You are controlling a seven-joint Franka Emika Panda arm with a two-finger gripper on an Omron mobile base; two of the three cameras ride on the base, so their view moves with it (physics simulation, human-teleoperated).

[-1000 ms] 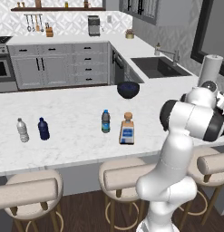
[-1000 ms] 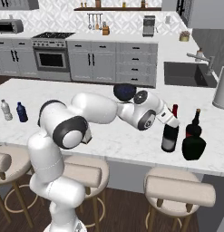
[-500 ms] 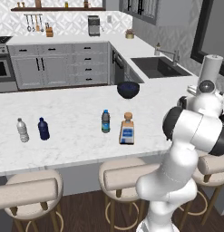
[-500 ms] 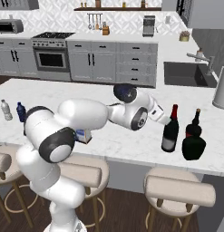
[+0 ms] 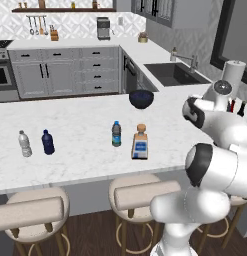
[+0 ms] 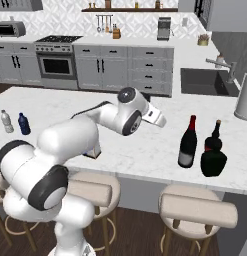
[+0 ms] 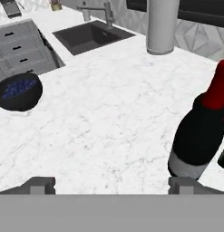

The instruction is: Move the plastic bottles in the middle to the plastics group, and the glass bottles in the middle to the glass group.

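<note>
- My gripper (image 7: pixel 111 183) stands wide open and holds nothing; its two tips show low in the hand view, with a wine bottle (image 7: pixel 199 136) upright on the table (image 7: pixel 113 118) just past the right tip.
- I judge one glass bottle done: in the right base view three dark bottles, a slim red-topped one (image 6: pixel 187 143) among them, stand together at the right end, near the paper-towel roll (image 6: pixel 244 97).
- The water bottle (image 5: pixel 116 134) waits mid-table.
- The square bottle with the tan stopper (image 5: pixel 140 143) stands just beside it, also unmoved.
- The plastics pair, a clear bottle (image 5: pixel 25 144) and a dark-blue one (image 5: pixel 47 142), sits at the left end, well apart from both.
- Two moves are left, as I read it.
</note>
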